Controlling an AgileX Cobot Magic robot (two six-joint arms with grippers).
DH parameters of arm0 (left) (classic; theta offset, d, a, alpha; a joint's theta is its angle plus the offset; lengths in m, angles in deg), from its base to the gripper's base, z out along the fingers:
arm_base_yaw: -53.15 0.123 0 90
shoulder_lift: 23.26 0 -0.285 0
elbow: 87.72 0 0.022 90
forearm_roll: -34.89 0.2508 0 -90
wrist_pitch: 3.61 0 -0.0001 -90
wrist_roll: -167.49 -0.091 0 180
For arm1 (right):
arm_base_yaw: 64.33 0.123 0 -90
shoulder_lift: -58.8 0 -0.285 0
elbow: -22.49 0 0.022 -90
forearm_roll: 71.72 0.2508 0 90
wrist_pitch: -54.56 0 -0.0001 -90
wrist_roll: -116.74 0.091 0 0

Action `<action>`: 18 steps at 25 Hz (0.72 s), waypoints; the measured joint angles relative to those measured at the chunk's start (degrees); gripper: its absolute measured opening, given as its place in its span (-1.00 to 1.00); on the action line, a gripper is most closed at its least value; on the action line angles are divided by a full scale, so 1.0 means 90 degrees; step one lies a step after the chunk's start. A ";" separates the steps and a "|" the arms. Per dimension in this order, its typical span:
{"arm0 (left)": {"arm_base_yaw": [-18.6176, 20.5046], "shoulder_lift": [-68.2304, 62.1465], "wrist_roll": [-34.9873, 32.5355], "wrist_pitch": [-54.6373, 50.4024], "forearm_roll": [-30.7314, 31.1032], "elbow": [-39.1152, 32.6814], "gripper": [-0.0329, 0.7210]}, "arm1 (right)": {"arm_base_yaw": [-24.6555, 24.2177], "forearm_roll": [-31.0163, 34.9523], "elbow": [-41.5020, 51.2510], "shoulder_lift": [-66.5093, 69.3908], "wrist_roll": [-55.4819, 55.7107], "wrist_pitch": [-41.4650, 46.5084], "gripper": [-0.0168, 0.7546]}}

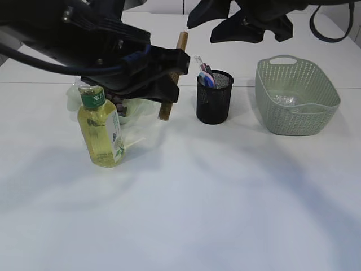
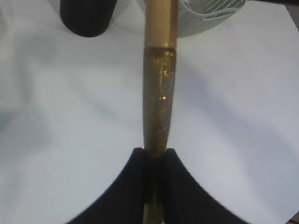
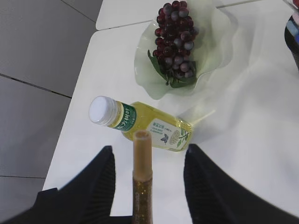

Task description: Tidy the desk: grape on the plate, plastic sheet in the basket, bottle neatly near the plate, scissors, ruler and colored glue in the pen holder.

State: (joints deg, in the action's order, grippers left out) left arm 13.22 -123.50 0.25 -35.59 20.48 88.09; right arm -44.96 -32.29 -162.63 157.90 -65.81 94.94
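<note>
Left gripper (image 2: 154, 161) clamps the gold glitter glue tube (image 2: 159, 93); the tube sticks out past the jaws, slim, round, translucent with sparkles, opaque gold cap. Right gripper (image 3: 149, 179) jaws stand apart, tube cap between them, untouched. Mesh pen holder (image 1: 214, 97) sits right of the tube.

gold glitter glue (image 2: 158, 93) tilted, airborne

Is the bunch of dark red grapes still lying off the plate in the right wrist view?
No, the bunch of dark red grapes already rests inside the translucent wavy-edged plate, behind the upright yellow-green drink bottle.
</note>
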 joint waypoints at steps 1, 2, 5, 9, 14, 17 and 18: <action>0.0000 0.0000 -0.0049 0.0000 -0.0094 0.0000 -0.80 | 0.0000 0.0018 0.0000 0.0000 -0.0016 -0.0014 0.05; 0.0000 0.0000 -0.0087 0.0000 -0.0157 0.0000 -0.80 | 0.0000 0.0034 0.0000 0.0000 -0.0032 -0.0042 0.05; 0.0000 0.0000 -0.0115 0.0100 -0.0415 0.0000 -0.80 | 0.0000 0.0070 0.0000 0.0000 -0.0121 -0.0054 0.05; 0.0000 0.0000 -0.0131 0.0322 -0.0738 0.0000 -0.80 | 0.0000 0.0096 0.0000 0.0000 -0.0227 -0.0065 0.05; -0.0004 0.0000 -0.0190 0.0468 -0.1079 0.0000 -0.80 | 0.0000 0.0143 0.0000 0.0000 -0.0274 -0.0101 0.05; -0.0004 0.0000 -0.0279 0.0481 -0.1231 0.0000 -0.80 | 0.0000 0.0511 0.0000 0.0131 -0.0444 -0.0114 0.05; -0.0004 0.0000 -0.0290 0.0481 -0.1243 0.0000 -0.80 | 0.0000 0.0681 0.0000 0.0191 -0.0581 -0.0114 0.05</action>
State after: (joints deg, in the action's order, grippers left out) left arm 13.18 -123.50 -2.36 -31.26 9.29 88.09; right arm -44.96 -26.16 -162.63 159.61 -71.04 93.91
